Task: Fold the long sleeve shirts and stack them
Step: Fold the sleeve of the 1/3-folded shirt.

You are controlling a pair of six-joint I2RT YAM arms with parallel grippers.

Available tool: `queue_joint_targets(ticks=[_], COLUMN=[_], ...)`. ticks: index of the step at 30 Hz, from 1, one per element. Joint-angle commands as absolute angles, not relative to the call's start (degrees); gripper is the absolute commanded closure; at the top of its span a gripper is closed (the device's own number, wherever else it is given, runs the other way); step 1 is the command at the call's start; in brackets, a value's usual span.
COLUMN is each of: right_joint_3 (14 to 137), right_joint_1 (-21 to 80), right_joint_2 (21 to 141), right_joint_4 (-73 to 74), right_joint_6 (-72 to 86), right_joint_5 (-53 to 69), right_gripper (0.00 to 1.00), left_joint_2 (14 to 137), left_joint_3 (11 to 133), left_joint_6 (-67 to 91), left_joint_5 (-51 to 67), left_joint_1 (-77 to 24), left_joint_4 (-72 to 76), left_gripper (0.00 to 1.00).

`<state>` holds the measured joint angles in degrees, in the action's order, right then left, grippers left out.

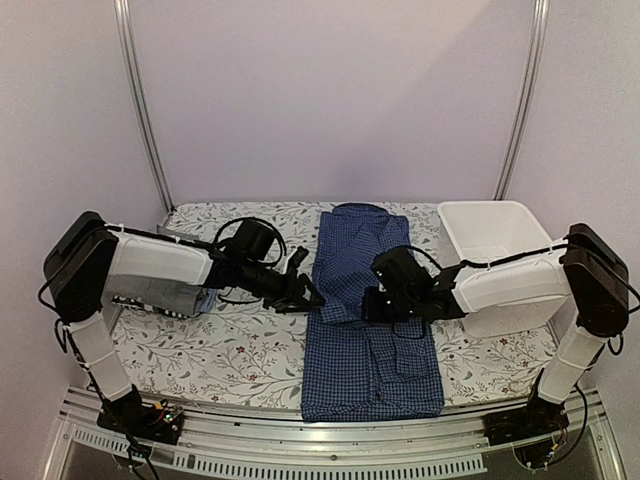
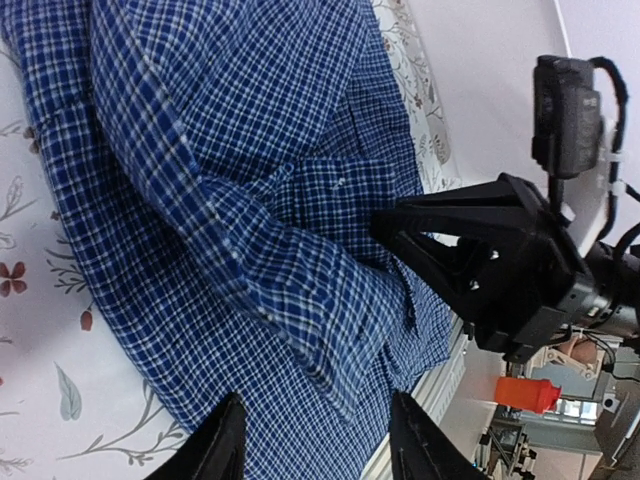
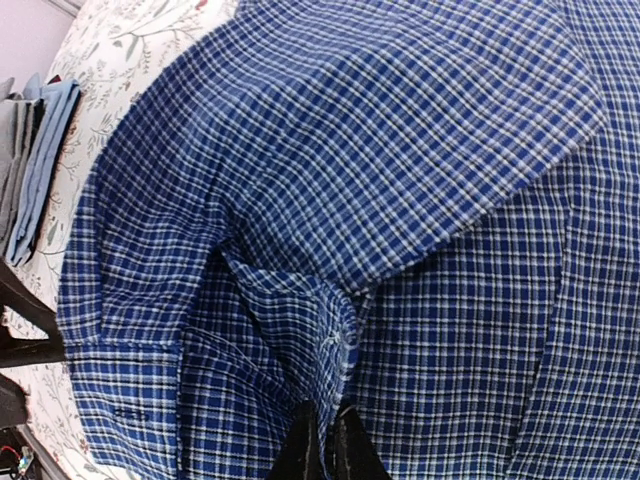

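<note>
Top external view: nearest the arms, the dark blue checked cloth button-up shirt [image 1: 370,345] lies lengthwise down the middle of the floral-patterned bench [image 1: 240,350], hem at the near edge, sides and sleeve being turned in to a long strip. At mid-length the right hand [image 1: 370,303] is closed, its tips pinching a fold by the cuff. The left hand [image 1: 305,293] hangs empty, jaws apart, at the shirt's left edge. Farther left sits a pile of folded grey and light blue shirts [image 1: 160,295]; far right, a white plastic basket [image 1: 480,207]. I judge the lengthwise folds not yet done; the cross fold and stacking remain.
</note>
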<state>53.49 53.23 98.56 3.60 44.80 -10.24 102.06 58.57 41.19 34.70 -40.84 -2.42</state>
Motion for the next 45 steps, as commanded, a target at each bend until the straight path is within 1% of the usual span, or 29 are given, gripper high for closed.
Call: queue_joint_targets(ticks=[1, 7, 9, 11, 12, 16, 19, 24, 29, 33, 39, 45], right_joint_3=[58.2, 65.4, 67.0, 68.0, 68.4, 70.1, 70.3, 64.4, 57.0, 53.8, 55.6, 57.5], right_joint_1=[53.5, 58.9, 59.7, 59.7, 59.7, 59.6, 59.3, 55.4, 49.3, 44.3, 41.3, 40.3], right_joint_2=[99.1, 102.4, 104.4, 105.9, 106.4, 106.5, 105.7, 100.4, 96.0, 95.5, 99.4, 103.7], right_joint_4=[4.5, 6.8, 7.0, 7.1, 7.0, 6.3, 7.7, 10.3, 8.6, 2.7, -1.9, -2.8], right_joint_6=[42.1, 38.1, 36.9, 36.7, 36.7, 36.0, 36.6, 40.2, 44.0, 45.4, 46.5, 47.7], right_joint_5=[-8.6, -6.5, -4.9, -3.8, -3.4, -1.6, -2.7, -6.3, -4.8, -1.1, 1.6, 1.7], right_gripper=[1.0, 1.0, 0.93, 0.82, 0.78, 0.73, 0.71, 0.63, 0.61, 0.58, 0.57, 0.58], left_joint_2=[103.7, 103.0, 103.0, 103.6, 104.1, 104.9, 104.6, 104.5, 105.1, 105.7, 105.8, 105.7], left_joint_3=[60.2, 57.5, 56.9, 56.8, 56.9, 56.1, 55.4, 55.9, 56.4, 57.0, 56.7, 57.0], left_joint_6=[40.5, 41.9, 41.9, 41.6, 41.5, 41.8, 41.4, 38.4, 36.5, 35.7, 34.0, 33.5], left_joint_5=[35.0, 36.7, 37.9, 39.2, 39.6, 40.5, 41.0, 39.9, 41.3, 41.2, 39.7, 40.4], left_joint_1=[-41.5, -38.8, -37.7, -37.1, -37.0, -36.5, -35.9, -35.8, -36.2, -37.1, -37.4, -37.4], left_joint_4=[-3.9, -1.0, -0.9, 1.1, 1.2, 2.0, 2.1, -2.4, -3.9, -5.2, -8.0, -8.6], left_gripper=[0.51, 0.51, 0.51, 0.51, 0.51, 0.51, 0.53, 0.55, 0.52, 0.52, 0.53, 0.59])
